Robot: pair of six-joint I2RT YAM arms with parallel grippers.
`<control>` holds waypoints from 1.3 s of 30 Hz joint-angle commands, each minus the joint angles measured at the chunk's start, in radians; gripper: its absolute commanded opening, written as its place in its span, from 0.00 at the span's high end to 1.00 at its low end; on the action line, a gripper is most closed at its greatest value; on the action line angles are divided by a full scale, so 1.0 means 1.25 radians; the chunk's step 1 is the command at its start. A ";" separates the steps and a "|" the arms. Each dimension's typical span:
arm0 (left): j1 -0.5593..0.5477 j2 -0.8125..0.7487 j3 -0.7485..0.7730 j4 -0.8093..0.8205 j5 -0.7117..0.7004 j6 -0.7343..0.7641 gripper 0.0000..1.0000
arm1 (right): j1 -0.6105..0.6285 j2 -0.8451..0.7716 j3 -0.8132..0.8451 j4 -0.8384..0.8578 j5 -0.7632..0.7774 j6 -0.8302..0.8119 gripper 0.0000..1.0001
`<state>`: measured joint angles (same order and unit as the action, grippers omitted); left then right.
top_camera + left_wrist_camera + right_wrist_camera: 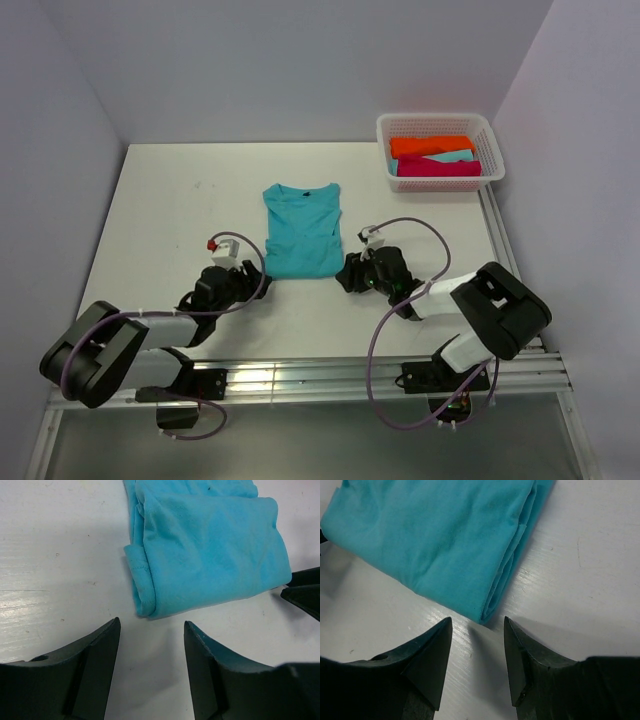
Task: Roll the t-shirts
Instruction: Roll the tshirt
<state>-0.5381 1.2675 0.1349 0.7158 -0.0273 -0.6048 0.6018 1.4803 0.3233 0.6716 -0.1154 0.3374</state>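
Observation:
A teal t-shirt [302, 230] lies flat on the white table, sides folded in, collar away from me. My left gripper [258, 280] is open and empty just short of its near left corner [142, 607]. My right gripper [345, 275] is open and empty just short of its near right corner [487, 612]. The left wrist view shows the shirt [210, 555] beyond the left gripper [151, 630]. The right wrist view shows the shirt [440, 535] beyond the right gripper [477, 627]. Rolled orange [432, 145], pale aqua [450, 157] and magenta [438, 168] shirts lie in the basket.
A white mesh basket [440, 124] stands at the far right corner of the table. White walls close the table on three sides. A metal rail [300, 375] runs along the near edge by the arm bases.

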 commanded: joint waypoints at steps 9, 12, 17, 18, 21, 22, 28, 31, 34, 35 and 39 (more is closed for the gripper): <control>-0.004 0.074 0.060 0.067 0.011 0.051 0.43 | 0.007 0.022 0.020 0.027 0.019 -0.017 0.51; -0.004 0.095 0.070 0.078 0.016 0.057 0.43 | 0.006 0.026 0.021 0.028 0.022 -0.016 0.54; -0.004 0.116 0.079 0.090 0.029 0.057 0.44 | 0.006 0.033 0.031 0.022 0.020 -0.022 0.56; -0.004 0.121 0.080 0.091 0.033 0.058 0.45 | 0.006 0.037 0.033 0.022 0.019 -0.024 0.57; -0.003 0.133 0.079 0.105 0.046 0.058 0.45 | 0.006 0.047 0.043 0.019 0.015 -0.026 0.59; -0.003 0.137 0.079 0.108 0.051 0.057 0.47 | 0.007 0.050 0.044 0.025 0.014 -0.028 0.63; -0.003 0.174 0.095 0.115 0.082 0.058 0.86 | 0.006 0.059 0.048 0.026 0.005 -0.025 0.92; -0.004 0.178 0.104 0.099 0.090 0.053 1.00 | 0.007 0.052 0.052 0.008 -0.006 -0.020 1.00; -0.004 0.163 0.109 0.064 0.100 0.045 1.00 | 0.006 0.026 0.047 -0.025 -0.014 -0.012 1.00; -0.004 0.147 0.109 0.055 0.105 0.041 1.00 | 0.006 0.017 0.043 -0.034 -0.018 -0.011 1.00; -0.004 0.091 0.100 -0.012 0.115 0.021 1.00 | 0.006 -0.048 0.030 -0.100 -0.043 0.012 1.00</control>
<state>-0.5381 1.4414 0.2455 0.7410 0.0765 -0.5518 0.6025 1.4860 0.3599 0.6086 -0.1368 0.3309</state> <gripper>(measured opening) 0.035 0.019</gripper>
